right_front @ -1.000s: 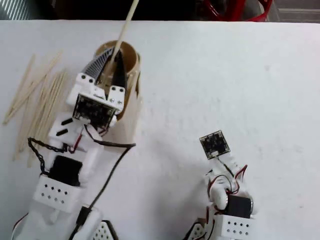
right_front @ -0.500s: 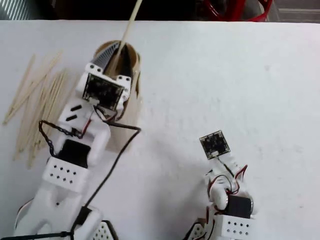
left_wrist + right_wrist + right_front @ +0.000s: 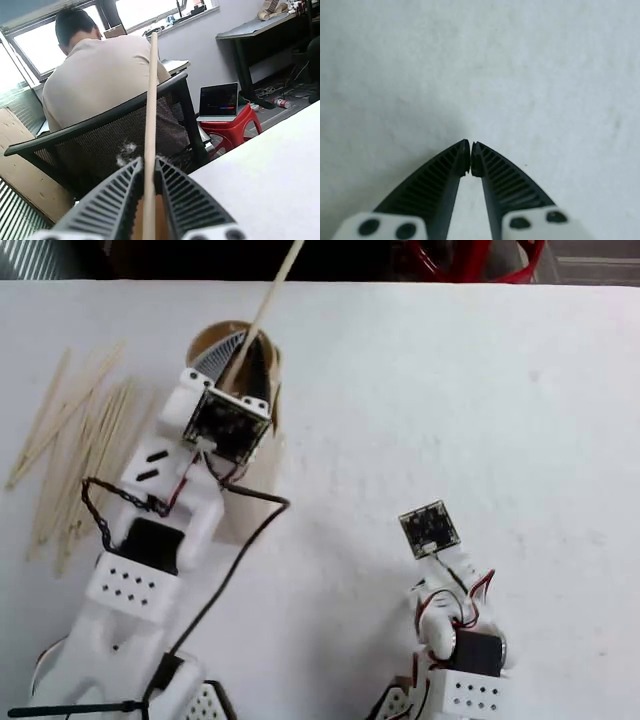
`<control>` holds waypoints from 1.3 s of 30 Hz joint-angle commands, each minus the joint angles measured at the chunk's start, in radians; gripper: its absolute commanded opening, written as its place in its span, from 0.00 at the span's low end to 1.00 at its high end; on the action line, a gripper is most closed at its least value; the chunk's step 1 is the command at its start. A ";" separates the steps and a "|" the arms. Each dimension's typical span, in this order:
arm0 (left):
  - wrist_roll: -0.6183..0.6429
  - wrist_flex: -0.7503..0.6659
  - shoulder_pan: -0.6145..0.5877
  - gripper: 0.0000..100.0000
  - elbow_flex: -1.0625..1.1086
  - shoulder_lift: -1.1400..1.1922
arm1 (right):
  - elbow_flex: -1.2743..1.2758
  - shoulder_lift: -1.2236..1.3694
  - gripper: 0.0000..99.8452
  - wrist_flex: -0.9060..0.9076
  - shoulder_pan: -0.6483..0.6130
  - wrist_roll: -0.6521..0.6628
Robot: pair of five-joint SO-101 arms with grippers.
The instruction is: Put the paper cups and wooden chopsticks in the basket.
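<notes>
A brown paper cup stands upright at the far left of the white table. My left gripper sits right over its mouth, shut on one wooden chopstick that slants up and away past the table's far edge. In the left wrist view that chopstick rises between the ribbed fingers, and my left gripper is clamped on it. A loose pile of wooden chopsticks lies left of the cup. My right gripper is shut on nothing above bare table.
The right arm stays near the front edge, right of centre. A red stool stands beyond the far edge. A black cable trails from the left arm. The table's right half is bare white surface.
The left arm has pushed toward the far edge, so its wrist now covers more of the cup. The held chopstick leans further right. The right arm has not moved.
</notes>
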 commanded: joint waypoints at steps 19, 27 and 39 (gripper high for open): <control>-0.181 0.715 -0.684 0.02 -0.169 0.156 | 0.009 -0.008 0.02 0.007 -0.002 0.003; -0.308 1.180 -0.700 0.02 -0.520 0.567 | 0.009 -0.008 0.02 0.007 -0.004 0.003; -0.414 1.129 -0.670 0.07 -0.491 0.716 | 0.009 -0.010 0.02 0.007 -0.004 0.003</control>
